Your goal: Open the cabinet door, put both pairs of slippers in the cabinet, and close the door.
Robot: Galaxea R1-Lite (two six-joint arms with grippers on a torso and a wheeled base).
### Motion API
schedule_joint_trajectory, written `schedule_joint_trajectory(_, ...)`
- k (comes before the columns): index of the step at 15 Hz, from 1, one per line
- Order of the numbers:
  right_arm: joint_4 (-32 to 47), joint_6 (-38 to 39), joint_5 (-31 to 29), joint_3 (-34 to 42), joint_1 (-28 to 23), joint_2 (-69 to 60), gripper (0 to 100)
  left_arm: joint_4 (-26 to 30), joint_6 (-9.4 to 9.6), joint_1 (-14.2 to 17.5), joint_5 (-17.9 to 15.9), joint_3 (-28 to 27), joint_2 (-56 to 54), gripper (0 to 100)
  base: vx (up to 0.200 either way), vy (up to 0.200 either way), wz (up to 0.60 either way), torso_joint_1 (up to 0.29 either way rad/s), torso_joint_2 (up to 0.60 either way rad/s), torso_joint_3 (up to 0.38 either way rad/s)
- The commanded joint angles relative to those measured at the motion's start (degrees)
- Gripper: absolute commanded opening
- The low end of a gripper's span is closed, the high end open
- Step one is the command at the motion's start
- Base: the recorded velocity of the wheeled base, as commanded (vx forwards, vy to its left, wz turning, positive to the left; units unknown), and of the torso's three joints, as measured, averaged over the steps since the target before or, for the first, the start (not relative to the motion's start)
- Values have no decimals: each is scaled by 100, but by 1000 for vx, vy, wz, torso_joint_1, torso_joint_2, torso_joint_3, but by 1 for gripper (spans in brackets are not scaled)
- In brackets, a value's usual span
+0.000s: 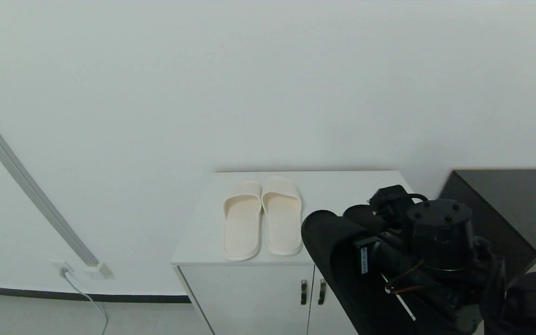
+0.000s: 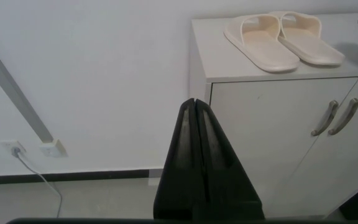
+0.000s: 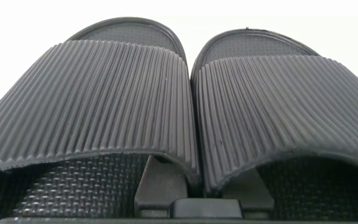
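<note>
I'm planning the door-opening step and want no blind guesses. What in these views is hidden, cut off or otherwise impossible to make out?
- Inside of the cabinet: doors shut, head and left wrist views.
- Most of the cabinet's right side, top and front: head view, behind the right arm and black slippers.
- One door's lower corner: left wrist view, behind the shut left pincer.
- Anything beyond the black slippers: right wrist view, they block it.

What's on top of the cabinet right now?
Cream slippers lie side by side on the cabinet top. The right gripper holds black slippers over its right side, hiding the top beneath them.
</note>
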Motion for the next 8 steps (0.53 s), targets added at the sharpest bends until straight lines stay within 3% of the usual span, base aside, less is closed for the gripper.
schedule_joint_trajectory(1, -3, 65, 83, 131, 30, -198, 0, 0, -1, 0, 2, 0, 9, 0, -200, 0, 0, 7, 7, 2)
schedule_joint_trajectory(8, -3, 65, 171, 175, 65, -206, 0, 0, -1, 0, 2, 0, 9, 0, -200, 0, 0, 2, 3, 3)
